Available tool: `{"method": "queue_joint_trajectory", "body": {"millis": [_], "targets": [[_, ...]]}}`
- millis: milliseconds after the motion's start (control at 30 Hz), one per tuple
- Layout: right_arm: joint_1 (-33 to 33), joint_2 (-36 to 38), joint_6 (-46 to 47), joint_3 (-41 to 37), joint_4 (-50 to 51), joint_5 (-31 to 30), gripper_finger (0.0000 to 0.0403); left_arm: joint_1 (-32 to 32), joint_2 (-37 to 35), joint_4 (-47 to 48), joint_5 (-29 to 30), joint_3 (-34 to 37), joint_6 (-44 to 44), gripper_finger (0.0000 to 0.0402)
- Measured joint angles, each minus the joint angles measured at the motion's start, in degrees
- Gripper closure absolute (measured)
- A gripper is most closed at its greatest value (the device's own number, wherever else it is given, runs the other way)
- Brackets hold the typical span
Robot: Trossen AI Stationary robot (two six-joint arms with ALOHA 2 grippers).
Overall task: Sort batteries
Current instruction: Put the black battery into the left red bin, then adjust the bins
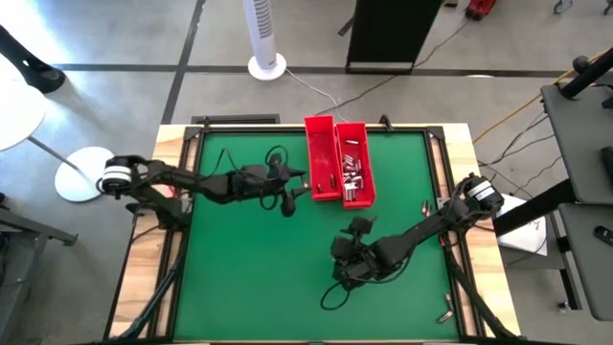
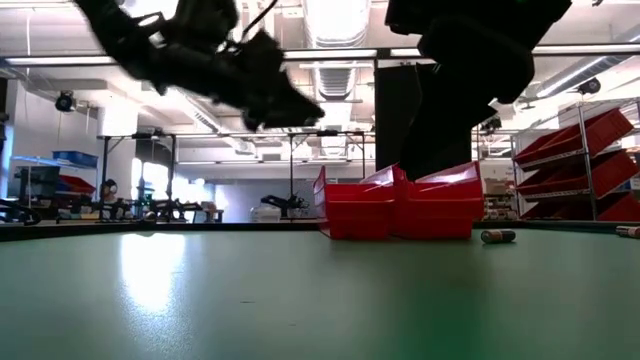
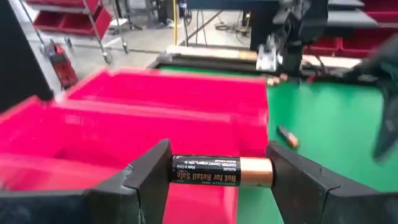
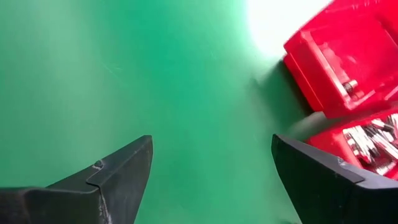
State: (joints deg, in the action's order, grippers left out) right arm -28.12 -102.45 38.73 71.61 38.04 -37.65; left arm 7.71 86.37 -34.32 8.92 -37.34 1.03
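Two long red trays (image 1: 321, 153) (image 1: 356, 171) stand side by side at the far middle of the green mat. The right one holds several silvery batteries (image 4: 373, 140); the left one shows two batteries. My left gripper (image 1: 301, 180) hovers beside the left tray, shut on a black-and-copper battery (image 3: 222, 171), with the trays (image 3: 155, 118) right ahead of it. My right gripper (image 4: 211, 168) stands open above bare mat nearer the front (image 1: 352, 233), nothing between its fingers. Loose batteries (image 2: 497, 236) (image 3: 287, 137) lie on the mat. My left gripper pinches the battery by its two ends, the black end (image 3: 177, 170) against one finger (image 3: 149, 180) and the copper end (image 3: 267, 172) against the other. The battery spans the gap crosswise and level. It is lifted clear of the mat, the fingers coming nearly level from the table's left.
More loose batteries lie near the mat's right edge (image 1: 424, 206) (image 2: 628, 231) and on the mat at the front right (image 1: 447, 309). Open green mat (image 1: 249, 278) spreads at the front left. The right arm (image 2: 470, 60) hangs above the trays in the low view.
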Motion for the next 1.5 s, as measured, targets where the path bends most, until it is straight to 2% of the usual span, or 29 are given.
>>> {"method": "queue_joint_trajectory", "body": {"millis": [200,400,667,1033,1333,1500], "targets": [[-0.13,0.00,-0.56,-0.11,-0.52,0.08,0.0086,1.80,4.62,11.07,1.07,-11.73,-0.54,0.0185],[-0.79,-0.04,-0.58,-0.15,-0.64,0.55,0.0097,4.99,10.23,22.83,2.03,-22.77,-0.56,0.0151],[-1.16,-0.04,-0.58,-0.26,-0.54,0.59,0.0091,8.09,17.39,33.22,2.05,-32.67,-0.51,0.0125],[-1.29,-0.07,-0.39,-0.39,-0.27,0.60,0.0080,12.09,24.92,51.92,3.60,-45.77,-3.70,0.0123],[-1.27,-0.07,-1.11,-0.39,-0.13,0.66,0.0089,13.95,27.41,67.23,-0.64,-50.90,-11.01,0.0123],[-1.29,-0.07,-1.19,-0.42,0.46,0.72,0.0080,14.07,27.07,68.99,-0.28,-50.60,-11.26,0.0123]]}}
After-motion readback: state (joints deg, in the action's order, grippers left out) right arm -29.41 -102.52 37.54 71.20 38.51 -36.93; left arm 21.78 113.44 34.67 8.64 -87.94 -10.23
